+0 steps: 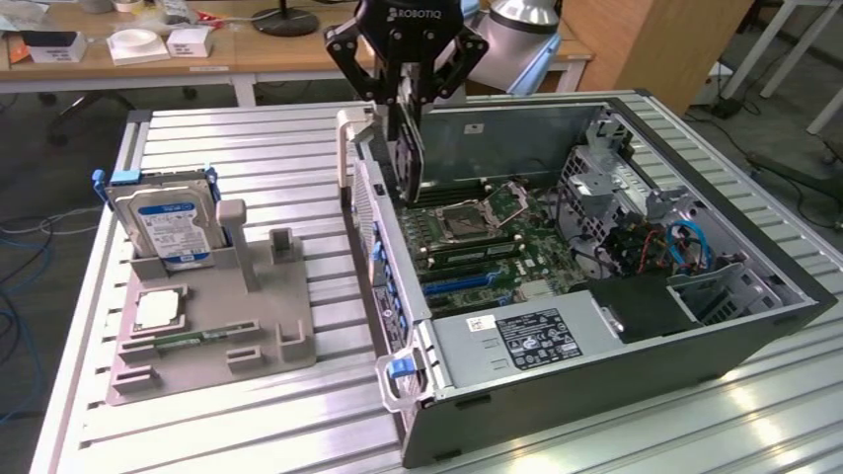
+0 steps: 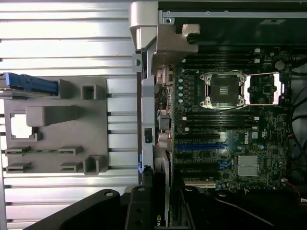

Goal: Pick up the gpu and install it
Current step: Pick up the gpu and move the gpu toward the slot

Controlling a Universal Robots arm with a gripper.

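Observation:
In the exterior view my black gripper (image 1: 411,97) hangs over the open computer case (image 1: 737,326), close to its wall on the exterior view's left. It is shut on the gpu (image 1: 410,163), a thin dark card held on edge and pointing down above the motherboard (image 1: 488,237). The card's lower edge is still above the board. The wrist view looks straight down the gpu (image 2: 165,184), seen edge-on between my fingers (image 2: 139,208). Beyond it lie the motherboard (image 2: 230,134) and its blue expansion slots (image 2: 201,143).
A grey holder tray (image 1: 211,336) lies on the slatted metal table (image 1: 264,148) at the exterior view's left. It holds an upright silver hard drive (image 1: 165,222) and a small square chip (image 1: 158,308). Cables and a drive cage (image 1: 658,237) fill the case's right end.

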